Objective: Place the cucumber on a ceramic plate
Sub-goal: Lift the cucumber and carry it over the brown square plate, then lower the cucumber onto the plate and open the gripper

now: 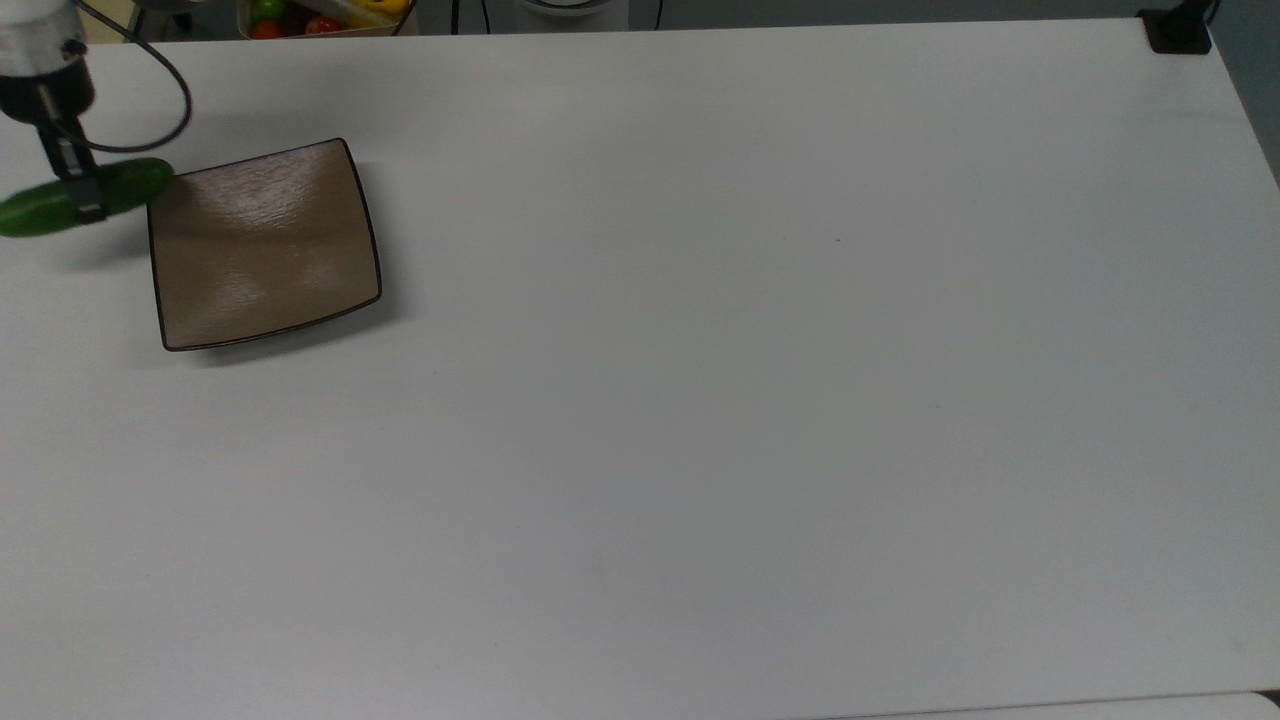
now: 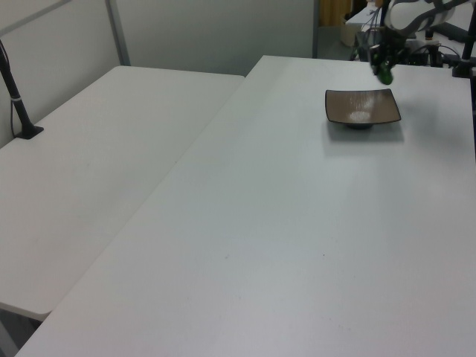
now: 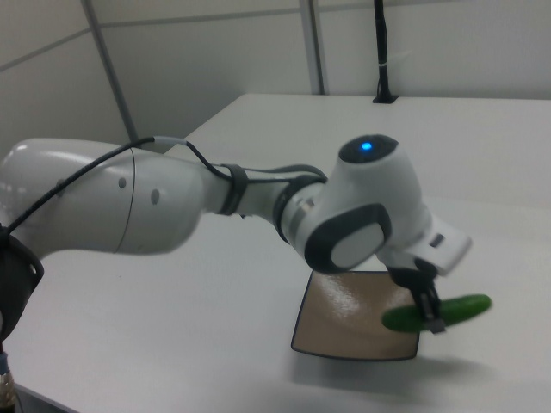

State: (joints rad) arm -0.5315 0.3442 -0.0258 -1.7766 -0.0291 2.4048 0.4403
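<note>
At the top view's left edge, the gripper (image 1: 85,195) hangs above the white table (image 1: 700,400), fingers clamped on the cucumber (image 1: 45,210), its tip just over the ceramic plate (image 1: 265,245) corner

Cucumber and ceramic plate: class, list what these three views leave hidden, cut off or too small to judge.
- Cucumber, top view: its left tip is cut off by the picture's edge; the end effector covers its middle.
- Cucumber, left view: too small to judge its length or tilt.
- Ceramic plate, right view: the far edge is hidden behind the arm's wrist, part of the right edge by the cucumber.
</note>
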